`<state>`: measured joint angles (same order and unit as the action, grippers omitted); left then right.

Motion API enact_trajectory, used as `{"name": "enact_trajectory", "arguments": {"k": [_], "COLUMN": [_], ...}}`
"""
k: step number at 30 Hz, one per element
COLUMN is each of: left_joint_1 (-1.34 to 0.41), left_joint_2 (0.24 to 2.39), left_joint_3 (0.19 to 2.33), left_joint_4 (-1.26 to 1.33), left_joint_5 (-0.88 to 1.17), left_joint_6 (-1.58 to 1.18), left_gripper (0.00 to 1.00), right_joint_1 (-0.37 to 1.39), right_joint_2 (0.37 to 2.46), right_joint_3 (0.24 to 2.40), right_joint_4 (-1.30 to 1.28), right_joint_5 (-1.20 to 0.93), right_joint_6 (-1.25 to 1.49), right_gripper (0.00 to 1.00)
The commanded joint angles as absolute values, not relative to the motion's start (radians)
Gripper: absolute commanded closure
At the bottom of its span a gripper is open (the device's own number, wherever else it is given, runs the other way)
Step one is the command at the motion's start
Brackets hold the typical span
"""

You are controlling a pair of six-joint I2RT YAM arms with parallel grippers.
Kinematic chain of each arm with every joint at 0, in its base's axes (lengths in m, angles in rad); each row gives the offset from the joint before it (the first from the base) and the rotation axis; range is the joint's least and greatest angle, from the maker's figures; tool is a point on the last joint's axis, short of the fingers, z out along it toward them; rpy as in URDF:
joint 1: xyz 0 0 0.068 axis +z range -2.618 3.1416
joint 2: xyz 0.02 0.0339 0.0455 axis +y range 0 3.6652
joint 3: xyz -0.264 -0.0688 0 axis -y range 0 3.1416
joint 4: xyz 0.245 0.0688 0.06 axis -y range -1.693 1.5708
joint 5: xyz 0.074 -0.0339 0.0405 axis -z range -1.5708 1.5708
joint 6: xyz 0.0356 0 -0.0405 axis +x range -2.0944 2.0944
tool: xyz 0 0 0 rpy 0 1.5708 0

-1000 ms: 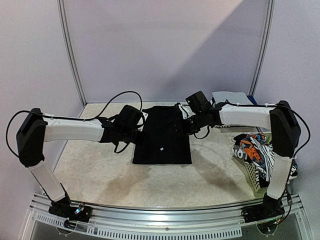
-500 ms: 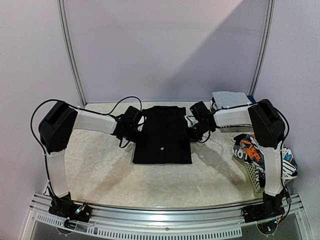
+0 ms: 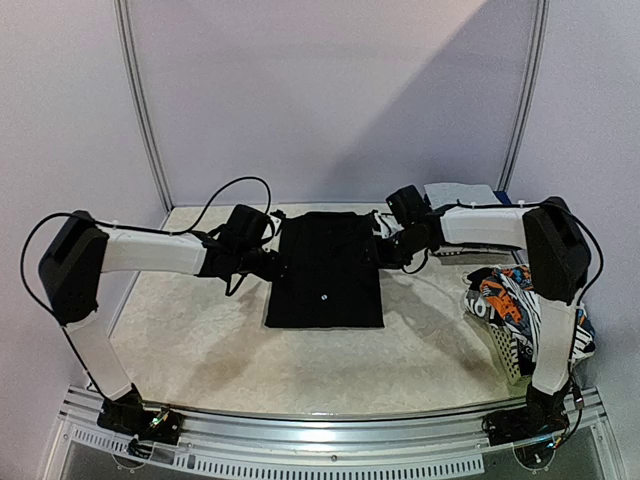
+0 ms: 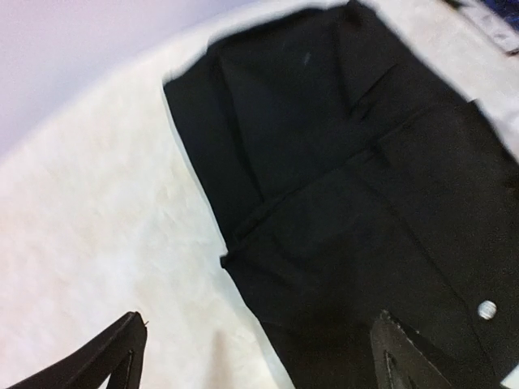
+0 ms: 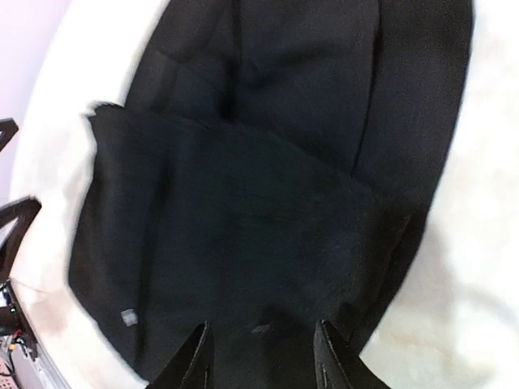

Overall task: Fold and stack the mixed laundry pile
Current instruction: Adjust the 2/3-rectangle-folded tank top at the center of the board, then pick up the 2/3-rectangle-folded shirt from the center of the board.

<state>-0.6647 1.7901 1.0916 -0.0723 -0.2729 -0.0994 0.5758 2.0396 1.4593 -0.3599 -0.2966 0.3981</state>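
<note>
Your black top (image 3: 325, 270) lay flat in the middle of the tabletop (image 3: 200, 340), folded into a tall rectangle with its long sides running away from the arms. A small pale dot (image 3: 322, 297) showed on its near half.

Your left jaws were spread wide at the top's left edge. In the left wrist view one finger (image 4: 105, 361) was over bare tabletop and the other (image 4: 405, 356) was over the black cloth, with nothing pinched between them.

Your right jaws sat at the top's right edge, only partly apart. Black cloth filled the gap between the two fingers (image 5: 195, 356) in the right wrist view. I could not tell whether they gripped it or merely hung over it.

The white basket (image 3: 505, 350) stood at the right edge of the tabletop, beside the right arm's base and well apart from the black top. It held the rest of your pile. An orange, black and white printed piece (image 3: 500, 295) was heaped at its top, and a black-and-white striped piece (image 3: 535, 330) spilled over its side. How full it was below them did not show.

A folded grey piece (image 3: 458, 196) lay on top of other folded pieces at the far right corner, outside the basket.
</note>
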Motion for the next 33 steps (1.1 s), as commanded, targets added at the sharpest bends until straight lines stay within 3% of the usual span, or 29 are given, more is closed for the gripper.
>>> {"name": "enact_trajectory", "arguments": {"k": [1, 6, 11, 18, 33], "left_joint_1": [-0.720, -0.744, -0.854, -0.957, -1.103], "left_joint_2": [1.631, 1.580, 1.527, 1.487, 1.747], "left_joint_3": [0.948, 0.920, 0.855, 0.839, 0.899], "left_joint_4": [0.163, 0.166, 0.207, 0.048, 0.025], "left_joint_5": [-0.392, -0.368, -0.325, -0.170, -0.262], "left_joint_6": [-0.001, 0.103, 0.328, 0.566, 0.656], "left_gripper": [0.00, 0.00, 0.01, 0.10, 0.29], "right_joint_1": [0.583, 0.588, 0.588, 0.581, 0.581], "right_joint_2": [1.888, 1.752, 1.626, 1.529, 1.434], "right_joint_3": [1.411, 1.296, 1.167, 1.044, 0.904], "right_joint_4": [-0.344, -0.268, -0.198, -0.148, -0.140], "right_joint_5": [-0.217, -0.140, -0.075, -0.072, -0.036], "right_joint_6": [0.389, 0.409, 0.433, 0.476, 0.501], "right_gripper": [0.53, 0.38, 0.02, 0.01, 0.01]}}
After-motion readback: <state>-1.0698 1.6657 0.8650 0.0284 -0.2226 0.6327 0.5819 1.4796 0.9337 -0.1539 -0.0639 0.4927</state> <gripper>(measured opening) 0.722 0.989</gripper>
